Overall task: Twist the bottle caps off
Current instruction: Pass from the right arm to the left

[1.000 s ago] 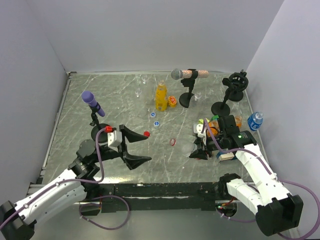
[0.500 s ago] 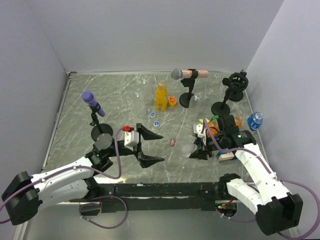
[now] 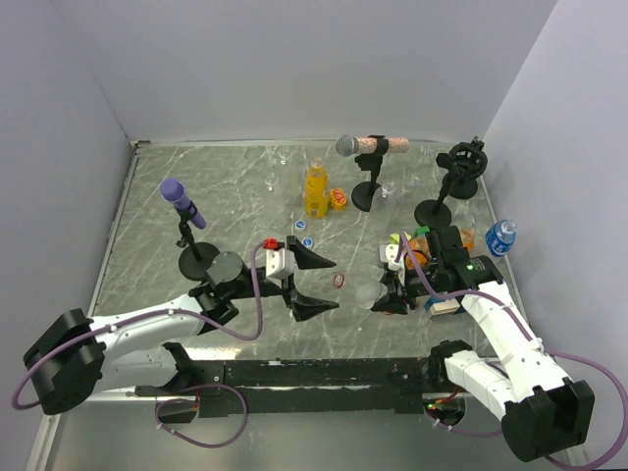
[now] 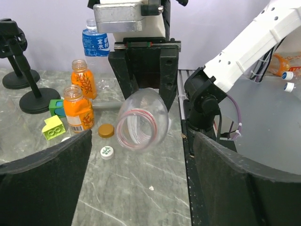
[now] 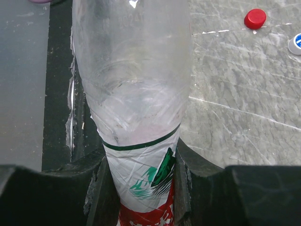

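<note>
My right gripper (image 3: 391, 291) (image 5: 141, 188) is shut on a clear bottle (image 3: 371, 292) (image 5: 134, 94) with a red-white label, holding it level with its base toward the left arm. The bottle's cap end is hidden. My left gripper (image 3: 319, 283) (image 4: 143, 188) is open wide just left of that bottle (image 4: 142, 120), with nothing between its fingers (image 4: 47, 181). On the table lie a loose red cap (image 5: 255, 18), two blue caps (image 3: 300, 226) and a white cap (image 4: 107, 152). A yellow-orange juice bottle (image 3: 315, 189) stands at the back.
Two small orange bottles (image 4: 78, 108), a brown disc (image 4: 106, 131) and green-yellow blocks (image 4: 54, 127) crowd the space beside the right arm. A blue-labelled bottle (image 3: 501, 237) stands at the right wall. Microphones on stands (image 3: 183, 204) (image 3: 361, 145) and another stand (image 3: 461, 167) rise from the table.
My left arm has reached rightward across the table, bringing its open gripper close to the held bottle. The right gripper and bottle have stayed put.
</note>
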